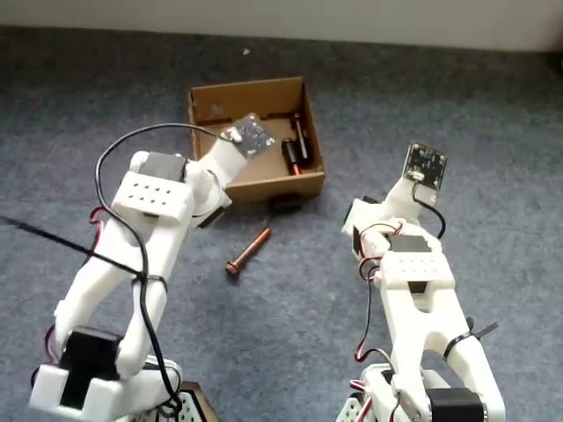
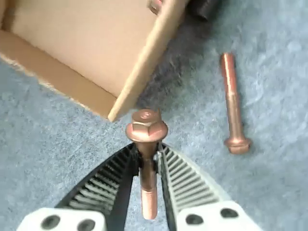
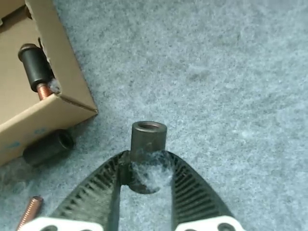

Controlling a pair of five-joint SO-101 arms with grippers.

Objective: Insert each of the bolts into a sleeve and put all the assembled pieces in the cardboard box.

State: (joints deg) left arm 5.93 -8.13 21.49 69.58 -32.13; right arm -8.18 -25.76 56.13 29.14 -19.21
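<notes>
Grey carpet [image 1: 457, 97] underneath: two assembled pieces [image 1: 293, 149] already in cardboard box [image 1: 264, 183], left gripper [image 2: 148, 150] clamped on bolt [image 2: 147, 129], right gripper [image 3: 147, 156] clamped on sleeve [image 3: 149, 134], not yet joined, spare bolt [image 2: 232, 101] and spare sleeve [image 3: 48, 147] loose just outside.

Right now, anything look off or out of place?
A whitish tuft of fluff clings to the sleeve held in the right gripper. Otherwise normal: a spare sleeve and a loose bolt lie outside the cardboard box.
</notes>
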